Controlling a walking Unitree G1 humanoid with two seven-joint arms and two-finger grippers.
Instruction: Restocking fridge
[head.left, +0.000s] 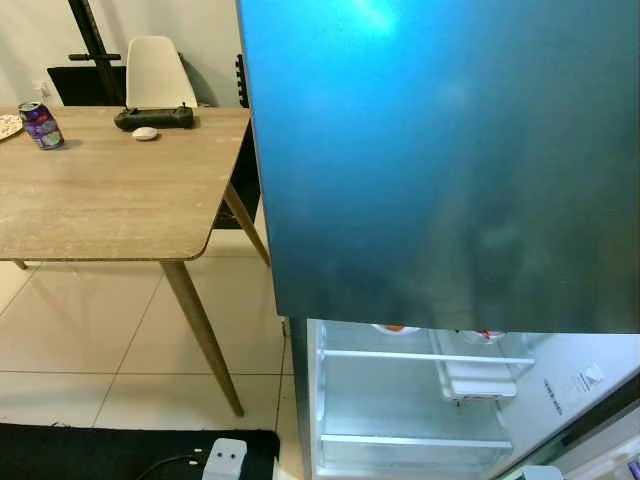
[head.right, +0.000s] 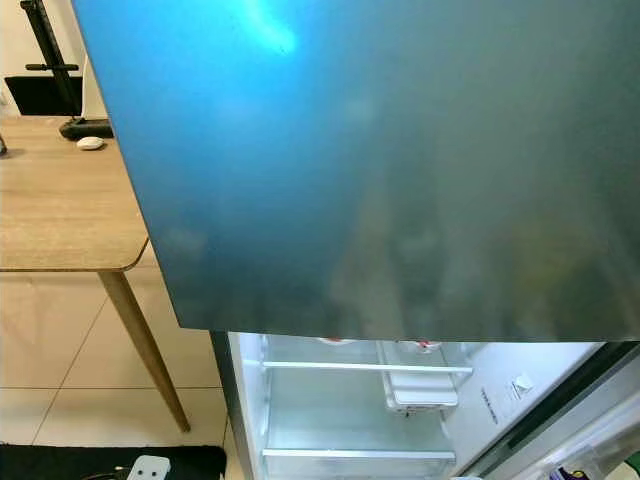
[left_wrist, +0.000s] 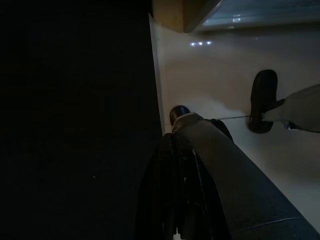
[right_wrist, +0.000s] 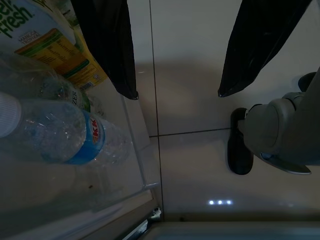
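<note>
Right gripper (right_wrist: 177, 95) spread wide, holding nothing, hanging above floor tiles beside door bin (right_wrist: 137, 165) stocked with water bottle (right_wrist: 65, 135) and juice carton (right_wrist: 55, 50). Left gripper (left_wrist: 175, 200) idle in shade, finger state unreadable. Fridge (head.left: 440, 160) lower compartment open, shelves (head.left: 410, 357) mostly bare. Can (head.left: 41, 126) on table (head.left: 110, 200), well apart. Restocking judged early.

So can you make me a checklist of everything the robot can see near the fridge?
Surface: light wooden table.
Job's things: open fridge with white shelves; clear water bottle with blue label and yellow-green carton in a clear bin.
Clutter: purple drink can, black controller, small white oval object.
Grippers: right gripper open above the floor; left gripper in shade.
Cables: black cable on dark mat.
Surroundings: white chair, pale tiled floor.
</note>
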